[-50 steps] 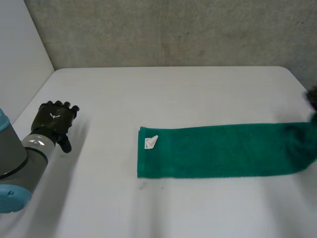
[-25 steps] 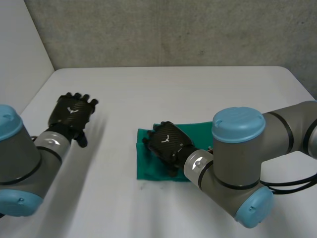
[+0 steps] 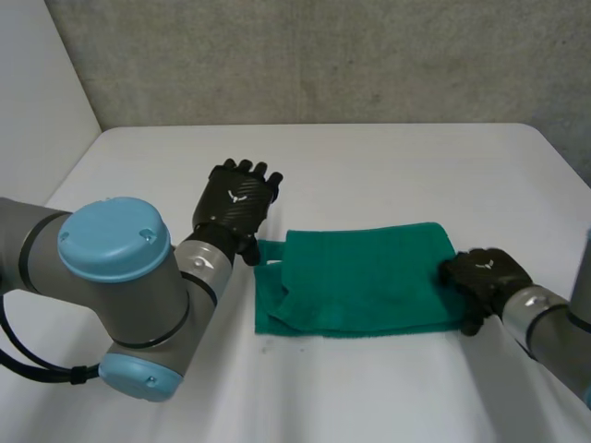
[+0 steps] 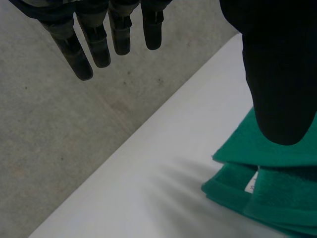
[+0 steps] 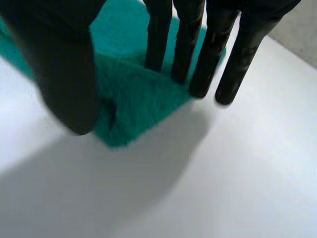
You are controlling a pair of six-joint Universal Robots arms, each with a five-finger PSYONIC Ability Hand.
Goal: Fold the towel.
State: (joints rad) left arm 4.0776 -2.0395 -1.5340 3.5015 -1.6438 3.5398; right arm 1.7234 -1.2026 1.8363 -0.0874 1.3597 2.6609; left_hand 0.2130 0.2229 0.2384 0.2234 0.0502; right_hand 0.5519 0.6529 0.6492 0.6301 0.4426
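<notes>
The green towel (image 3: 369, 277) lies folded in half on the white table (image 3: 369, 166), its top layer a little askew at the left end. My left hand (image 3: 238, 198) hovers just past the towel's left end, fingers straight and spread, holding nothing. In the left wrist view its thumb (image 4: 277, 74) hangs over the towel's layered corner (image 4: 277, 198), where a white label (image 4: 250, 184) peeks out between layers. My right hand (image 3: 485, 275) is at the towel's right, folded edge. Its straight fingers (image 5: 183, 39) reach onto the towel's corner (image 5: 133, 99), thumb apart.
A grey wall (image 3: 323, 55) rises behind the table's far edge. Bare table lies on all sides of the towel, with the most room to the left.
The right hand carried the towel's right end over to the left, halving it, then drew back to the folded right edge. The left hand came from the far left to the towel's left end.
</notes>
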